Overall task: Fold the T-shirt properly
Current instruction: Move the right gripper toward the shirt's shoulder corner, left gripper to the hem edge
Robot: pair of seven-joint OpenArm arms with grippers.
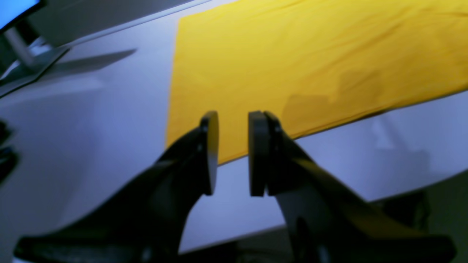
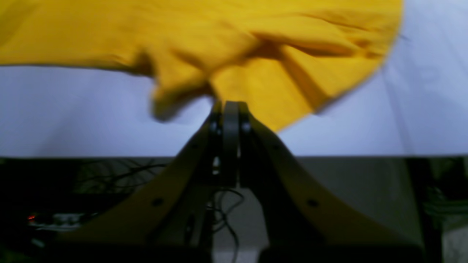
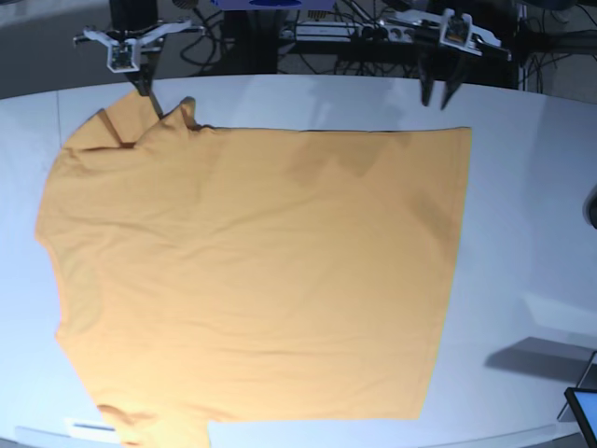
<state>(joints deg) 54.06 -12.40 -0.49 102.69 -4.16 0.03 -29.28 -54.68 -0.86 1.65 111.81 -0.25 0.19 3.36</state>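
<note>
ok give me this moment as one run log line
T-shirt: spread flat on white table | right gripper: shut on nothing, above T-shirt sleeve edge | left gripper: open, above hem corner, holding nothing

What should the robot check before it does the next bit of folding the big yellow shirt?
1. Orange-yellow cloth T-shirt lying flat on the white table: ok, mostly.
2. Right pincer shut on the sleeve edge: not ok; it is shut on nothing, above the cloth.
3. Left pincer holding cloth: not ok; it is open with nothing between its pads.
4. Left pincer lined up with the hem corner: ok.
5. Sleeve by the right pincer smooth: not ok, bunched.
</note>
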